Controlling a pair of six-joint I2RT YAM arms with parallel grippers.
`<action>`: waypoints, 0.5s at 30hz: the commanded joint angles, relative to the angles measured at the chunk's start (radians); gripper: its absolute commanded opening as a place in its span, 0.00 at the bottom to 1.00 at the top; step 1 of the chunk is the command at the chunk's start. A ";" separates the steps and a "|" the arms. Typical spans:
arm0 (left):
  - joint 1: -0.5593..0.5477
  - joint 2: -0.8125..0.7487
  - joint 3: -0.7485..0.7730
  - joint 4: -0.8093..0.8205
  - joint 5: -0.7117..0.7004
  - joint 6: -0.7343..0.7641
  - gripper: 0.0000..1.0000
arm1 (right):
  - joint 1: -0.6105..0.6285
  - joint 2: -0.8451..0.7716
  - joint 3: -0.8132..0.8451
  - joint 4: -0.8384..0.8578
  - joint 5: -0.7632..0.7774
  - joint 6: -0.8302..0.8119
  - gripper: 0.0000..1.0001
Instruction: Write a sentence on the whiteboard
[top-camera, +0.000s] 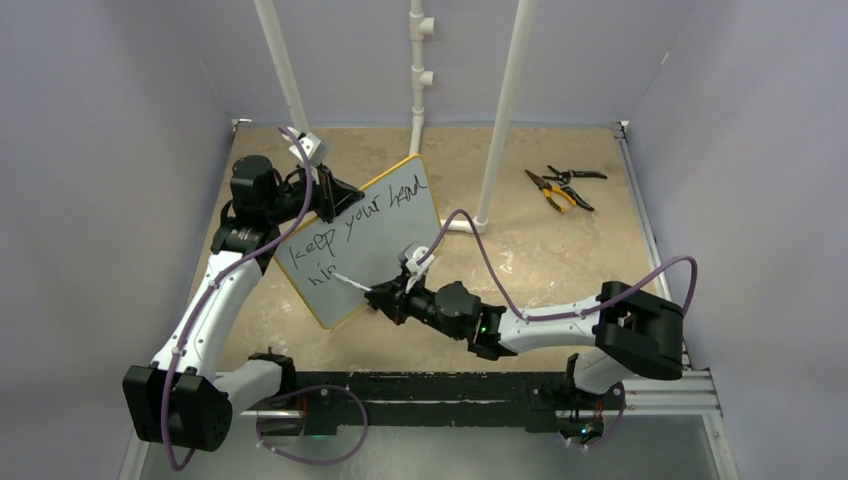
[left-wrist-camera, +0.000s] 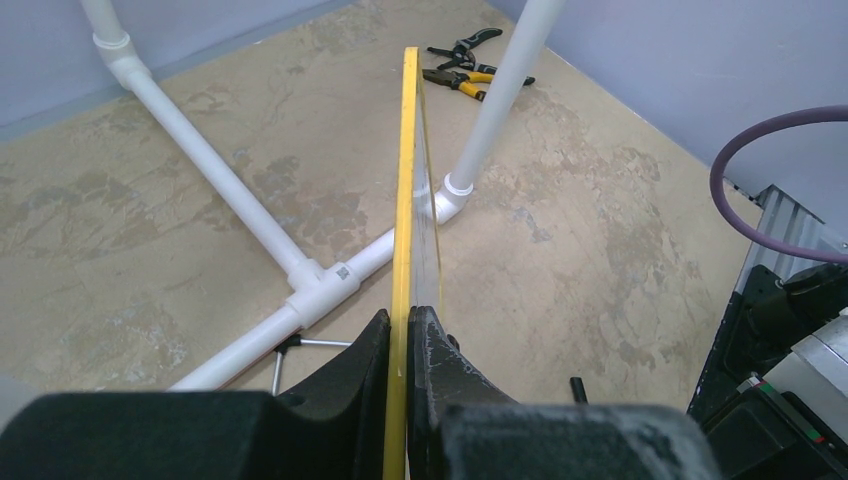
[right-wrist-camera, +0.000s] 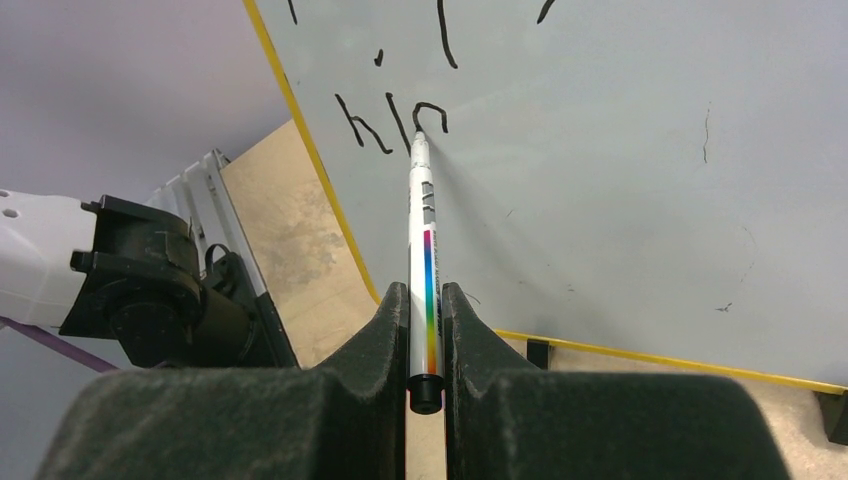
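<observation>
The whiteboard (top-camera: 385, 250) with a yellow frame stands tilted on the table. My left gripper (top-camera: 325, 200) is shut on its upper left edge; the left wrist view shows the board edge-on (left-wrist-camera: 405, 180) between the shut fingers of that gripper (left-wrist-camera: 408, 318). The sentence (top-camera: 360, 222) reads "keep your head" on the top line and "hi" plus a started stroke (right-wrist-camera: 385, 120) below. My right gripper (right-wrist-camera: 425, 290) is shut on a white marker (right-wrist-camera: 425, 250) with a rainbow stripe. The marker's tip touches the board at the last stroke. The marker (top-camera: 352, 283) also shows from above.
A white PVC pipe frame (top-camera: 500, 110) stands behind the board, its base pipes (left-wrist-camera: 200, 160) on the table. Pliers with yellow and black handles (top-camera: 562, 187) lie at the back right. Walls enclose three sides. The left arm's base (right-wrist-camera: 150, 290) sits left of the board.
</observation>
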 joint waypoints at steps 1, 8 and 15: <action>-0.002 0.006 -0.012 0.020 0.026 -0.004 0.00 | -0.006 -0.022 0.010 -0.026 0.073 0.010 0.00; -0.002 0.006 -0.012 0.020 0.026 -0.004 0.00 | -0.005 -0.049 0.008 -0.042 0.094 0.014 0.00; -0.002 0.006 -0.011 0.020 0.025 -0.005 0.00 | -0.005 -0.061 0.020 -0.037 0.101 -0.006 0.00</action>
